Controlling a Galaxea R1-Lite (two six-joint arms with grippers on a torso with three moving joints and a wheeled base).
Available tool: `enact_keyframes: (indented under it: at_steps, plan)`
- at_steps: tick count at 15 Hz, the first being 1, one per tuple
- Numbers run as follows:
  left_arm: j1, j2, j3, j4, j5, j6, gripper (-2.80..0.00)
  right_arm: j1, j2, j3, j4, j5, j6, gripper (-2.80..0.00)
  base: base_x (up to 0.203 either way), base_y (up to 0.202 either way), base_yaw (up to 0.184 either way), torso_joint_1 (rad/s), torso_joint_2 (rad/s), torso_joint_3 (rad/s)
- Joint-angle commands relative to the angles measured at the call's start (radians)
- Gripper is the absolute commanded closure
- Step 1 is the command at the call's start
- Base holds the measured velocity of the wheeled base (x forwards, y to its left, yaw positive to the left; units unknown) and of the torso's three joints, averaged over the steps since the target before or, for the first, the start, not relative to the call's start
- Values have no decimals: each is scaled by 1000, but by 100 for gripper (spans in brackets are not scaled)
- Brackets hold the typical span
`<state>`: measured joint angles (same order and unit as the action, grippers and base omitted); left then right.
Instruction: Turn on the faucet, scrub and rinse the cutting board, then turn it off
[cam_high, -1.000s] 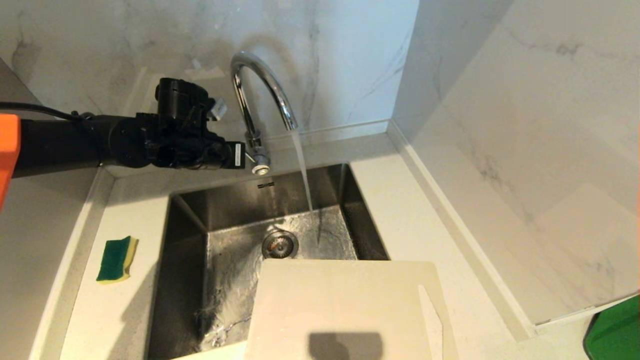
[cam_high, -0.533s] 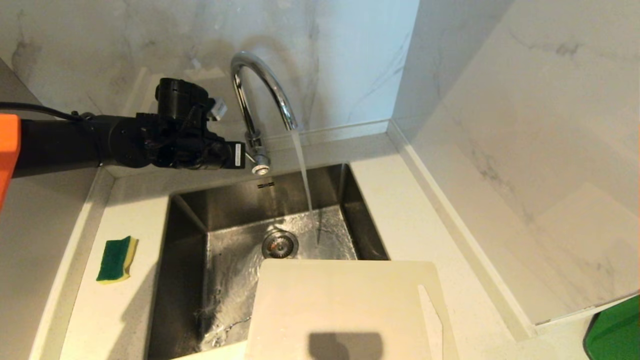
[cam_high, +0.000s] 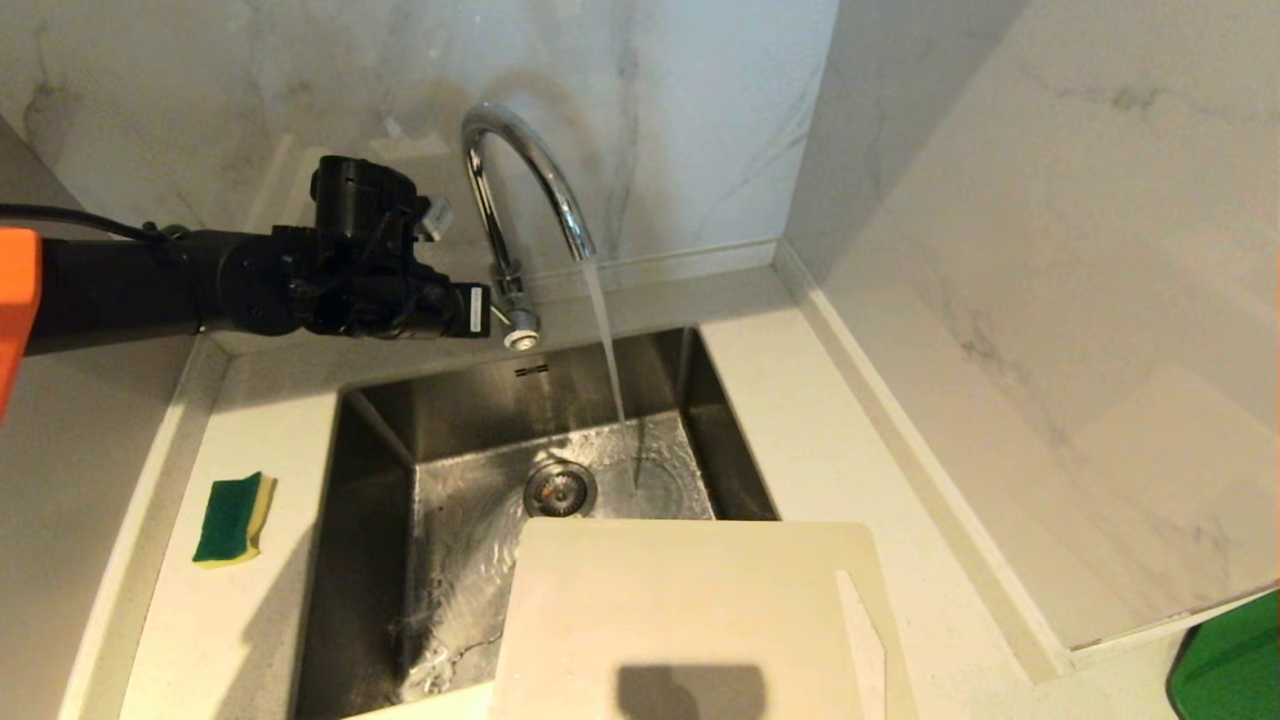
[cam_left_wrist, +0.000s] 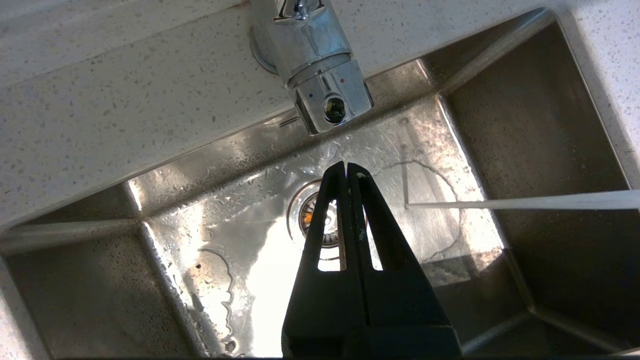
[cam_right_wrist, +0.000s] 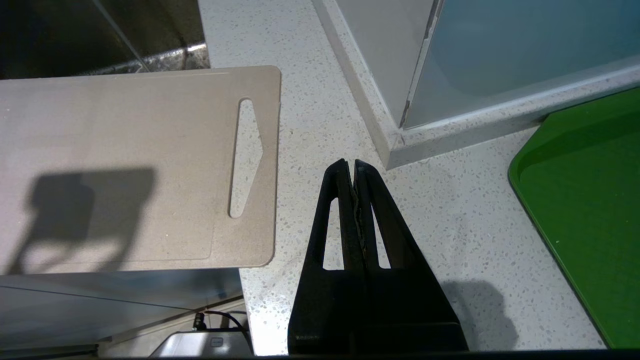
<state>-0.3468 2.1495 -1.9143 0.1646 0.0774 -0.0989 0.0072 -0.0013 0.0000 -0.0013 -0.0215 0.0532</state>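
Water: runs from faucet (cam_high: 520, 190) as before, nothing changed; scrubbing board (cam_high: 690, 620) comes next.
Left end effector (cam_left_wrist: 347, 170): closed, empty, near faucet base.
Right end effector (cam_right_wrist: 350, 167): closed, empty, over desk (cam_right_wrist: 320, 100).

Steel sink (cam_high: 380, 520) set into pale speckled counter (cam_high: 830, 440), wet inside, round drain (cam_high: 559, 489) approx mid-basin w/ water pooling around it. Green/yellow sponge (cam_high: 235, 518) lies flat on counter strip left of sink, green side up, near the rim but not touching. Marble-look wall (cam_high: 700, 120) behind & along the right side. Green tray (cam_right_wrist: 585, 200) on counter at far right, past the wall's corner, only partly in view.
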Motion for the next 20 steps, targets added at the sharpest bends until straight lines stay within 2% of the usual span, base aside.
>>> enact_keyframes:
  at_steps: [1, 20]
  plan:
    - [0, 1, 0, 1, 1, -1, 0, 0, 0, 2, 0, 0, 0, 0, 0, 0, 0, 0, 0, 0]
    - [0, 1, 0, 1, 1, -1, 0, 0, 0, 2, 0, 0, 0, 0, 0, 0, 0, 0, 0, 0]
